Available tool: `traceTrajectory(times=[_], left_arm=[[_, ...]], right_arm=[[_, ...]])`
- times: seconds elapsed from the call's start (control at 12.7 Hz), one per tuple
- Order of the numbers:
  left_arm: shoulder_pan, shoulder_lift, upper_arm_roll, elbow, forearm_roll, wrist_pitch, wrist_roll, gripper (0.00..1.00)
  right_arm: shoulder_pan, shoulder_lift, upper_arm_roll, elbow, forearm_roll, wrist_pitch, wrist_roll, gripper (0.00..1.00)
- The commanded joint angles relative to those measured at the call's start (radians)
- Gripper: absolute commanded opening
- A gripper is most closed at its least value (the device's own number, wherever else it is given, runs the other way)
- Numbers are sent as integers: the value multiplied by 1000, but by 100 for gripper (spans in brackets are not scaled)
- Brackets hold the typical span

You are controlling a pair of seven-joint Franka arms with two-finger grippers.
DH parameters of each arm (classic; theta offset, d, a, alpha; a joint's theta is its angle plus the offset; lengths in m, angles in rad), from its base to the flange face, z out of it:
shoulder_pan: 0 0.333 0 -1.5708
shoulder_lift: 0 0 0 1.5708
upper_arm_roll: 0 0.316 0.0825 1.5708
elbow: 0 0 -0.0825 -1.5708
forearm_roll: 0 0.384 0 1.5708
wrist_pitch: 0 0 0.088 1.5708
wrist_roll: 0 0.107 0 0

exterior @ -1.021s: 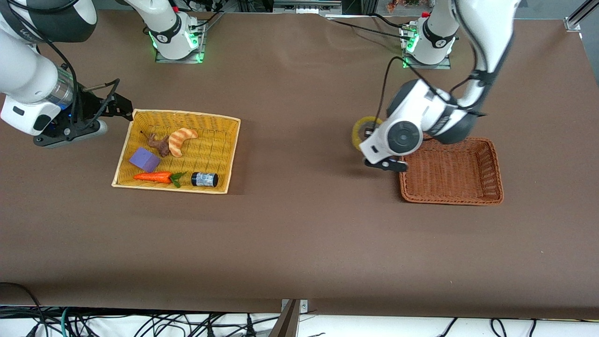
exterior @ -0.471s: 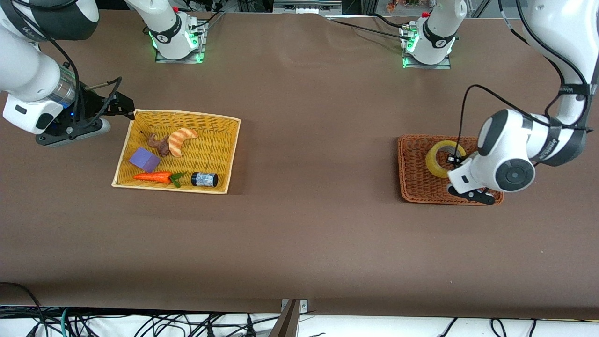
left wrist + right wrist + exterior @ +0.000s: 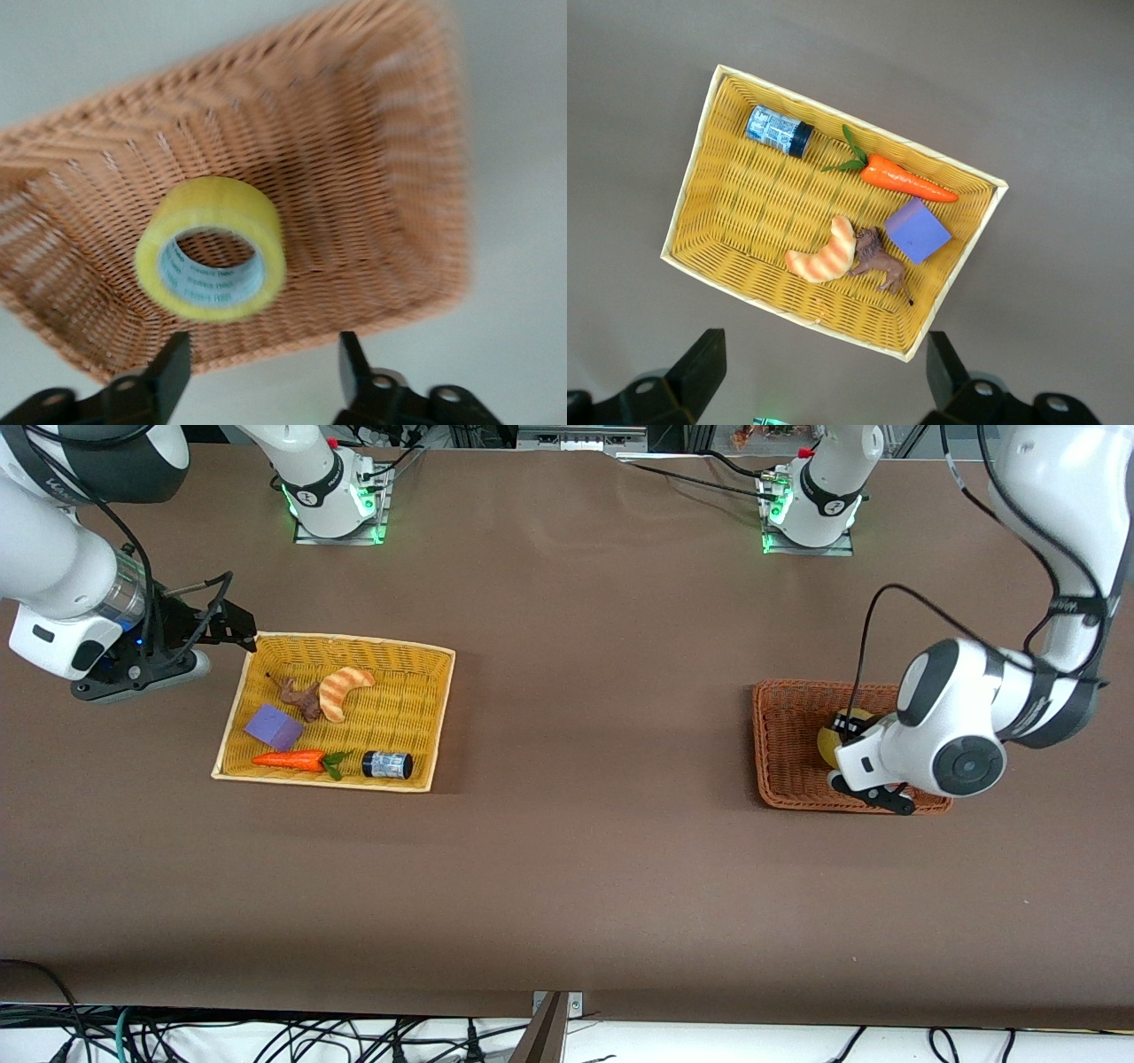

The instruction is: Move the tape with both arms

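The tape (image 3: 829, 744), a yellowish ring, lies in the brown wicker basket (image 3: 784, 735) at the left arm's end of the table, partly hidden by the left wrist. In the left wrist view the tape (image 3: 221, 199) rests on the basket's floor (image 3: 372, 177), clear of the fingers. My left gripper (image 3: 849, 731) hangs over this basket, open and empty (image 3: 263, 345). My right gripper (image 3: 232, 627) waits open and empty (image 3: 826, 345) over the table beside the yellow basket (image 3: 425, 717).
The yellow basket (image 3: 726, 221) holds a dark jar (image 3: 387, 764), a carrot (image 3: 292, 760), a purple block (image 3: 274, 727), a croissant (image 3: 344, 689) and a brown toy animal (image 3: 301, 698). Bare brown table lies between the two baskets.
My left arm carried the tape from beside the brown basket to over it, then let it go; the tape now lies in the basket. The right arm has barely moved.
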Motion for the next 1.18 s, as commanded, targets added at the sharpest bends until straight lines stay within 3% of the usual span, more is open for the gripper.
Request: traceTrajectory(times=[0.0,0.31,0.39,0.47,0.55,0.71,0.79,1.1], left_arm=[[0,-175,1,66,-57,-42,21,100],[-1,-234,9,271,-66,-150,12,100],[-18,-278,44,254,-107,-145,-8,100],[-74,-308,128,222,-153,-131,-28,100],[-154,-358,264,158,-211,-102,-33,100],[-295,-485,433,-81,-250,57,-45,100],[-316,-503,452,-114,-250,64,-45,100],[-316,-483,451,-88,-247,49,-34,100]], right_arm=[[-3,-34,2,-31,5,7,-14,100],[-3,-34,2,-30,4,8,-14,100],[-3,-34,2,-30,4,8,-14,100],[-3,-34,2,-27,-1,8,-14,100],[-3,-37,2,-25,-24,8,-13,100],[-3,-42,3,-25,-39,8,-11,100],[-3,-42,3,-24,-39,8,-10,100],[-3,-42,3,-22,-38,10,-5,100]])
